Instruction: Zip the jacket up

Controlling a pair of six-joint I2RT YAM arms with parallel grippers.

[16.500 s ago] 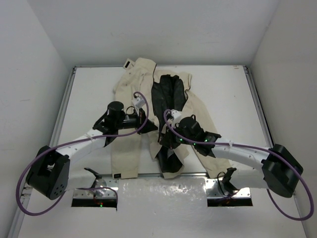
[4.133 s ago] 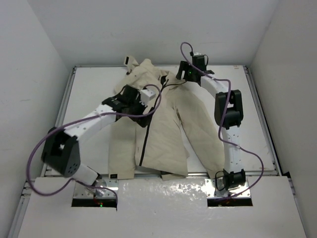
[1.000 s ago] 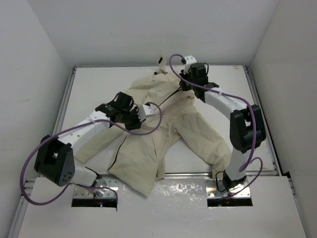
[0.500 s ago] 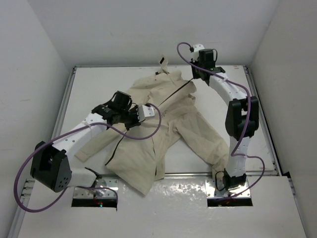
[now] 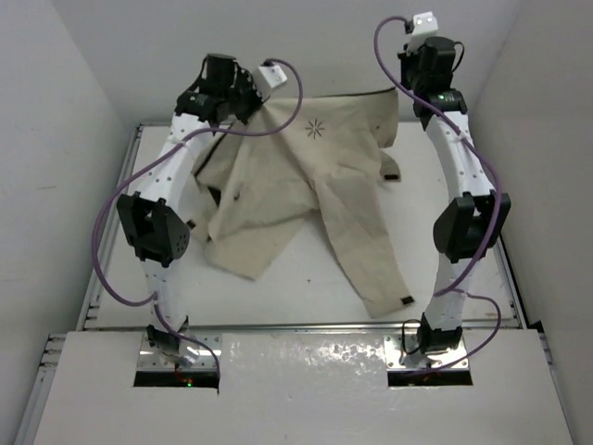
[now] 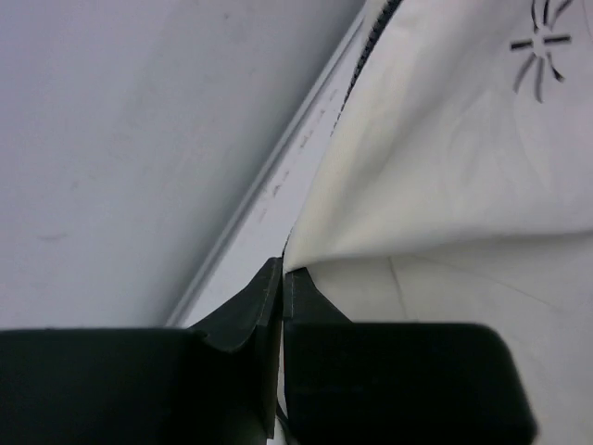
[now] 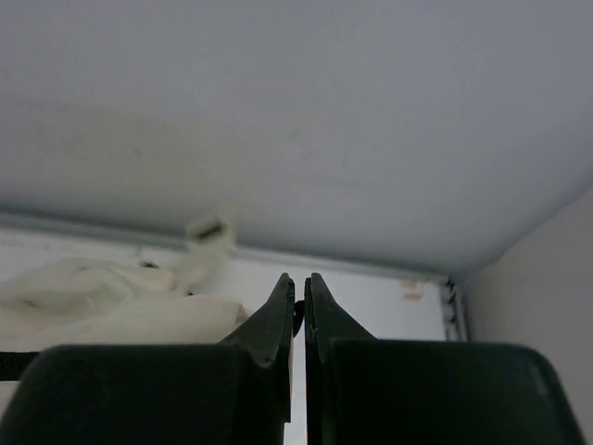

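The cream-beige jacket [image 5: 306, 176] hangs spread between my two raised grippers at the back of the table, its lower part and one sleeve [image 5: 371, 269] trailing on the surface. A dark line runs along its top edge [image 5: 352, 93]. My left gripper [image 5: 248, 95] is shut on a fold of the cream fabric [image 6: 389, 213], with its fingertips [image 6: 282, 271] pinching the edge. My right gripper [image 5: 410, 90] is shut on the jacket's other top corner. In the right wrist view a small dark piece [image 7: 298, 320] sits between the shut jaws, and cream fabric [image 7: 102, 301] lies to their left.
White walls close in the table at the back and sides; both grippers are near the back wall [image 5: 324, 46]. A metal rail [image 5: 482, 204] edges the table on the right. The sleeve's dark cuff tab [image 5: 405, 299] lies near the front edge.
Both arms have swung up and back. The jacket has been lifted from lying partly on the table to hanging stretched between the grippers.
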